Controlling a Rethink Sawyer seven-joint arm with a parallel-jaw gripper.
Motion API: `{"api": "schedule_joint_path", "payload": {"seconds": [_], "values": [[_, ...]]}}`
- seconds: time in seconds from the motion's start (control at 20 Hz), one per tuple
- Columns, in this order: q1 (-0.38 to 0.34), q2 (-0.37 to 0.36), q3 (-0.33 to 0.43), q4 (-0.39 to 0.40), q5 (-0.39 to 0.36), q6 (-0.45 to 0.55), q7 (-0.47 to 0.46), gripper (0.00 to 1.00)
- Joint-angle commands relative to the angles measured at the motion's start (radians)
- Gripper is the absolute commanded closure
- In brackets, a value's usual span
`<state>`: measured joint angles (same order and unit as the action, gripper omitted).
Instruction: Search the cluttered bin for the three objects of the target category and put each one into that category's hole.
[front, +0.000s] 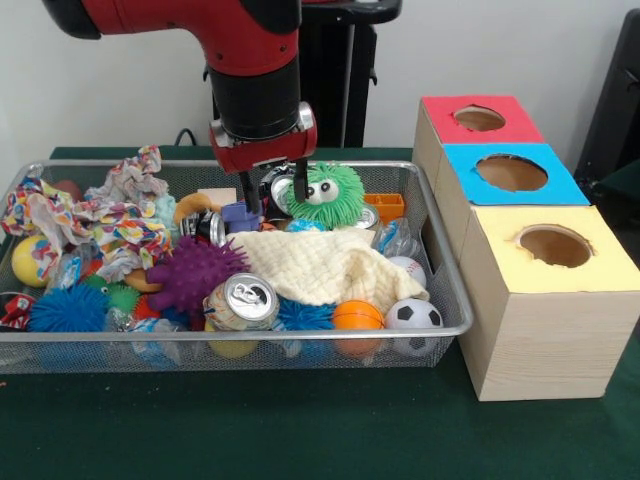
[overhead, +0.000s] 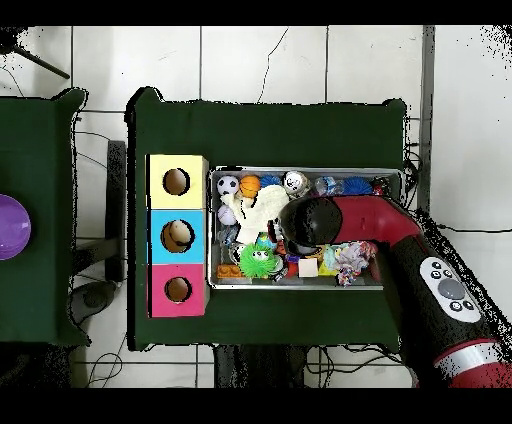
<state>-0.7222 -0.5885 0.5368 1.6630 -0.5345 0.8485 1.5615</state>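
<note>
Gripper (front: 276, 196) you lowered into the wire bin (front: 440, 265), fingers spread and empty, just left of the green fuzzy toy (front: 326, 196), behind the cream cloth (front: 325, 265).

A table covered in dark green cloth (front: 300, 430) carries everything. On its left and middle sits a wire mesh bin (front: 450, 300), long side facing front, crammed with toys, cans and cloth. Just beside the bin's right end stands a row of three wooden boxes, each with a round hole on top: the yellow-topped box (front: 550, 300) nearest, the blue-topped box (front: 510, 172) behind it, the red-topped box (front: 478, 118) farthest.
</note>
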Motion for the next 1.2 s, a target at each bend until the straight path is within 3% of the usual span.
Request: {"api": "schedule_joint_path", "payload": {"seconds": [0.05, 0.6, 1.2], "values": [[-0.018, 0.038, 0.054, -0.001, -0.064, 0.072, -0.256, 0.00], [-0.061, 0.019, 0.028, 0.114, -0.073, -0.012, -0.182, 0.00], [-0.105, 0.035, 0.024, 0.159, -0.084, -0.050, -0.152, 0.00]]}}
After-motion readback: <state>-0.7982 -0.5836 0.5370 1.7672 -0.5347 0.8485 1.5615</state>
